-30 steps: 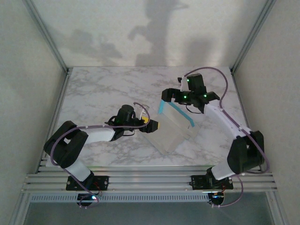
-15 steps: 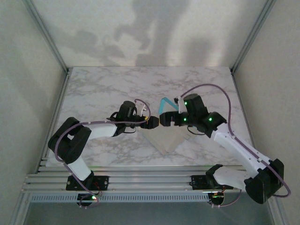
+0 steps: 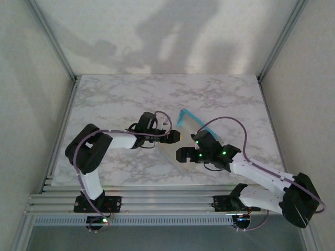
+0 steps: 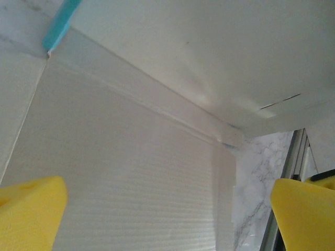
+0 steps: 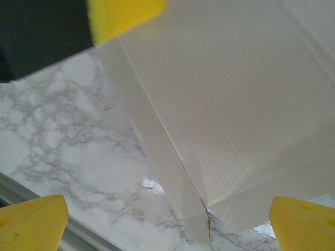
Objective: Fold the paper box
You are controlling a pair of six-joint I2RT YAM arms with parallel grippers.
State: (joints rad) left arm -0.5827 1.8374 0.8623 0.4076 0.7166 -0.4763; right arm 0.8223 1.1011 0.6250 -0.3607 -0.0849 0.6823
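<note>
The paper box (image 3: 186, 116) lies mid-table as a creased blank, off-white with a turquoise edge raised at its far side. My left gripper (image 3: 176, 137) is at its left edge and my right gripper (image 3: 180, 155) at its near edge. In the left wrist view the off-white panel (image 4: 131, 172) and turquoise edge (image 4: 60, 23) lie ahead of the left gripper (image 4: 167, 219), open with nothing between its yellow pads (image 4: 29, 212). The right gripper (image 5: 167, 225) is open over the marble at the box's corner (image 5: 225, 104), holding nothing. A yellow pad (image 5: 125, 15) of the left gripper sits at the top of the right wrist view.
The marble table (image 3: 115, 99) is walled on the left, right and back. An aluminium rail (image 3: 167, 201) runs along the near edge by the arm bases. The two grippers are close together at the box's near-left side.
The right arm swung from behind the box round to its near side and came low. The left gripper sank a little. Both stayed open.
</note>
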